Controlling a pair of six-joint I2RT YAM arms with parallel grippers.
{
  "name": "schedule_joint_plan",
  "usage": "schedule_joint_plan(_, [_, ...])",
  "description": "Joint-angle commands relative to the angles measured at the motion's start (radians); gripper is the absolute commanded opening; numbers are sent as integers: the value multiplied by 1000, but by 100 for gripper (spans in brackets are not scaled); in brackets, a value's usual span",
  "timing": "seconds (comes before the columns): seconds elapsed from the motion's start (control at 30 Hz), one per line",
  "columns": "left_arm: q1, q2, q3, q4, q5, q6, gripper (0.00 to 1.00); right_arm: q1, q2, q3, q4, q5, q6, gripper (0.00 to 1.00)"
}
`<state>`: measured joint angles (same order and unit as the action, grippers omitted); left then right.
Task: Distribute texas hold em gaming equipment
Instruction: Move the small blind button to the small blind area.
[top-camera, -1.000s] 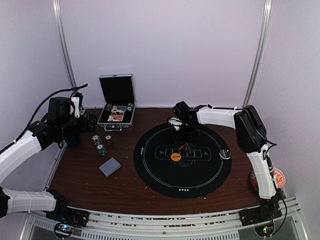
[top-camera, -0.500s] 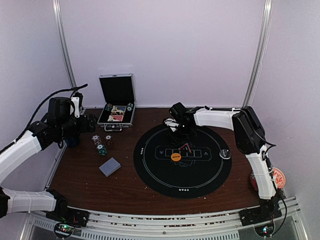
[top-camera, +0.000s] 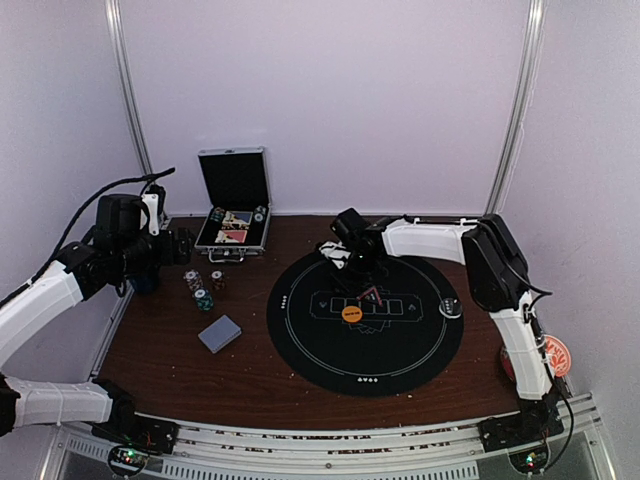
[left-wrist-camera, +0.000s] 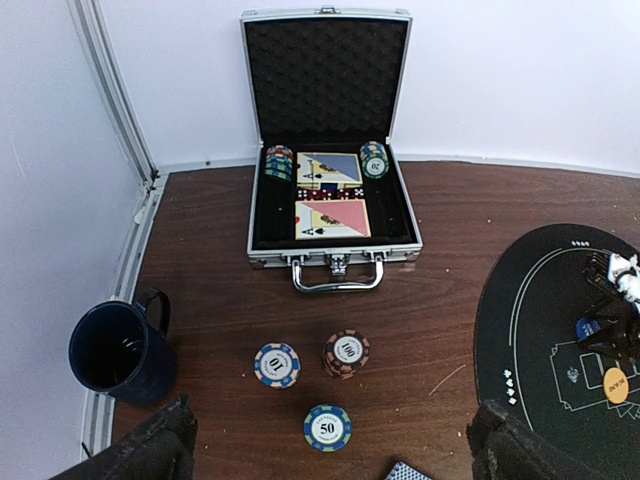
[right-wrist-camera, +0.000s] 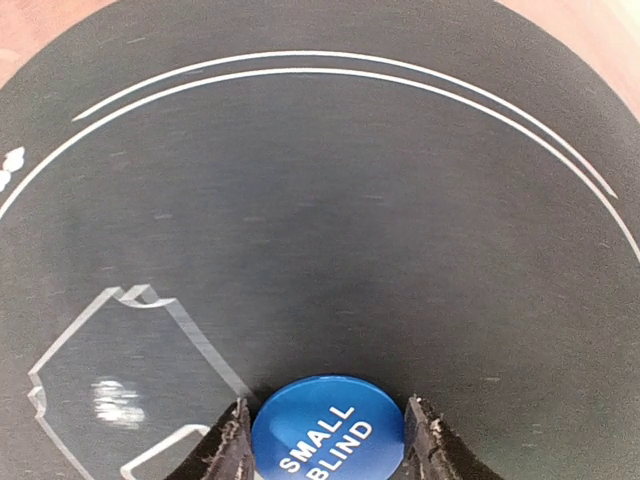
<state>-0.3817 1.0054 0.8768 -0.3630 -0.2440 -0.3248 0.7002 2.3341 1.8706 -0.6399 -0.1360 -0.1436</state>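
Observation:
My right gripper (right-wrist-camera: 325, 440) is low over the black felt mat (right-wrist-camera: 330, 200), its fingers against either edge of a blue button disc (right-wrist-camera: 328, 432) marked SMALL BLIND. From above, the right gripper (top-camera: 352, 262) is at the mat's far left part. An orange button disc (top-camera: 351, 313) and a red triangle marker (top-camera: 372, 294) lie at the mat's centre. Three short stacks of poker chips (left-wrist-camera: 347, 353) sit on the wood with a card deck (top-camera: 219, 333) nearby. My left gripper (left-wrist-camera: 332, 445) hangs open above the chips, holding nothing.
An open aluminium case (left-wrist-camera: 330, 210) with chips and cards stands at the back left. A dark blue mug (left-wrist-camera: 118, 352) sits by the left wall. A dark disc (top-camera: 451, 309) lies on the mat's right side. A red cup and saucer (top-camera: 555, 355) sit at the right edge.
My right arm has shifted left across the far part of the mat while its jaws narrowed onto the blue disc. The left arm has not moved.

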Motion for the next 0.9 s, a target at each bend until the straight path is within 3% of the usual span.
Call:
schedule_joint_plan(0.0, [6,-17,-4,44,-8,-3,98,62,-17,-52,-56,-70,-46,49])
schedule_joint_plan(0.47, [6,-14,-5,44,-24,1,98,198,-163,-179,-61,-108,-182,49])
schedule_joint_plan(0.87, [7,-18,-4,45,-29,4,98,267,-392,-503,-60,-104,-283,50])
